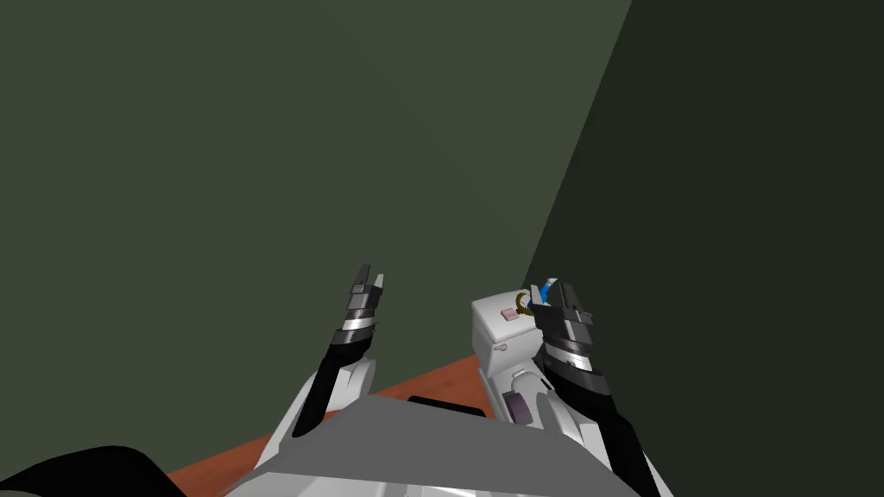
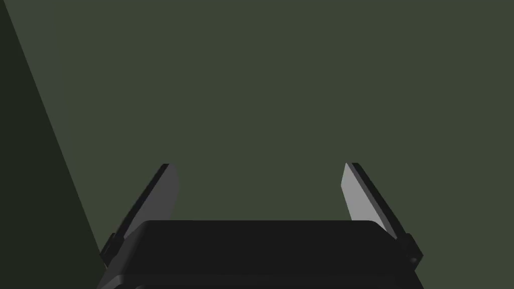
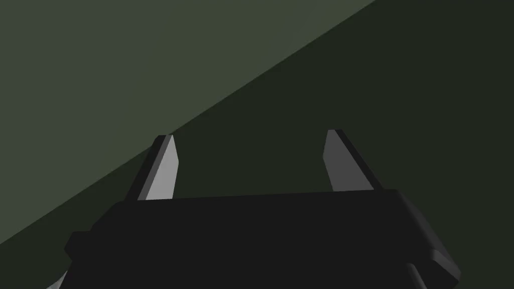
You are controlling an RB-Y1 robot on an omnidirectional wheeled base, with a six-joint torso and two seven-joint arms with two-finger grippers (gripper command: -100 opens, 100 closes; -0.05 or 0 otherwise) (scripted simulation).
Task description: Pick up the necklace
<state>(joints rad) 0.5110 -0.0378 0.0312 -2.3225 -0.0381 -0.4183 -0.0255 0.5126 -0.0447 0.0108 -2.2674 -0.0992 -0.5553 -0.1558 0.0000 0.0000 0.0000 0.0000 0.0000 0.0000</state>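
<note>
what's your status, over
Left gripper open, right gripper open. Gold necklace on white tank, right gripper close beside it. Small pink block sits near necklace.

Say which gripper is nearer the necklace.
The right gripper, beside the gold necklace on the white unit; the left gripper hangs well apart.

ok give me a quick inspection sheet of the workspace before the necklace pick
surface: top of a white boxy fixture standing on a red-brown floor
job's things: necklace, a brownish loop lying on that top near its far edge
clutter: small pink item and a blue item, both close to the loop
grippers: left gripper open, raised to the left of the fixture; right gripper open, close beside the necklace, nothing between its fingers
cables: nothing seen
surroundings: green walls meeting in a corner
</note>
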